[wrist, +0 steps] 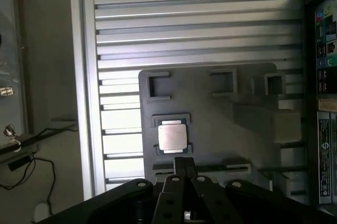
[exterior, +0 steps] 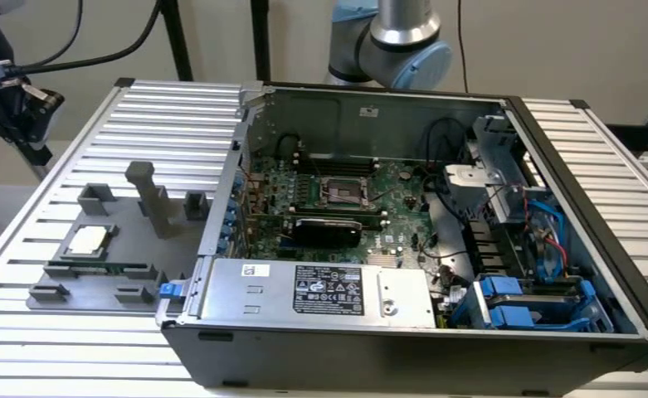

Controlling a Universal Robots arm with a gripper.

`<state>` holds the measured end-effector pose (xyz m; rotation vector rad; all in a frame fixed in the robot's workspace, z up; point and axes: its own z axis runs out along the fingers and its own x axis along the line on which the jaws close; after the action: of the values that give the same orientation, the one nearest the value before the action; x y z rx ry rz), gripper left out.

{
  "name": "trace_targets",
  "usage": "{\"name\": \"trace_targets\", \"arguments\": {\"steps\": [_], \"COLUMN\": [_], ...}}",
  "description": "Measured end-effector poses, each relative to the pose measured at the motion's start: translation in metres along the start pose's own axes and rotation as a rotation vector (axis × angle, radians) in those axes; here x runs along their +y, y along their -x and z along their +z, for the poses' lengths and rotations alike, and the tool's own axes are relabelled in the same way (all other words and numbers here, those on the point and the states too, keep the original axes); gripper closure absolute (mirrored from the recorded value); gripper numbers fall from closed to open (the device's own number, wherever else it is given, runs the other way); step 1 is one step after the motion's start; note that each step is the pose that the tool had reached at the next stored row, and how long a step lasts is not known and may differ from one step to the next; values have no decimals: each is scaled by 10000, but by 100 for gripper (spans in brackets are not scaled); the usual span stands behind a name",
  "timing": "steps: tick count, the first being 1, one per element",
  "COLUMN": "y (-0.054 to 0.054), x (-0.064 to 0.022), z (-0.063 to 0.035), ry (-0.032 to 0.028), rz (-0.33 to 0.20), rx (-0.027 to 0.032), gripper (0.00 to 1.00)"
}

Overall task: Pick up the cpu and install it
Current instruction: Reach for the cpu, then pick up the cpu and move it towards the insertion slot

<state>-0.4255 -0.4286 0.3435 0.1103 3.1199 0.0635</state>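
The space over the cpu point(exterior: 89, 240) is open. On the fixture point(exterior: 135, 242), a tall post point(exterior: 147, 195) and a low block point(exterior: 194, 203) stand between the cpu and the case point(exterior: 412, 356). The case is open on top. Access to the socket point(exterior: 346, 192) from above is free. A black part point(exterior: 326, 230) lies just beside it, with the power supply point(exterior: 313, 288) beyond. Cables point(exterior: 448, 137) hang toward the exterior view's right.

The cpu point(exterior: 88, 240) lies on a holder plate point(exterior: 177, 255) on the table point(exterior: 36, 332), at the exterior view's left of the computer case point(exterior: 412, 355).
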Motion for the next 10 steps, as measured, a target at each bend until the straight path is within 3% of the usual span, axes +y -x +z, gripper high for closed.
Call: {"name": "trace_targets", "arguments": {"steps": [10], "y": [-1], "x": [0], "z": [0], "ry": [0], "rz": [1], "rx": [0], "gripper": [89]}}
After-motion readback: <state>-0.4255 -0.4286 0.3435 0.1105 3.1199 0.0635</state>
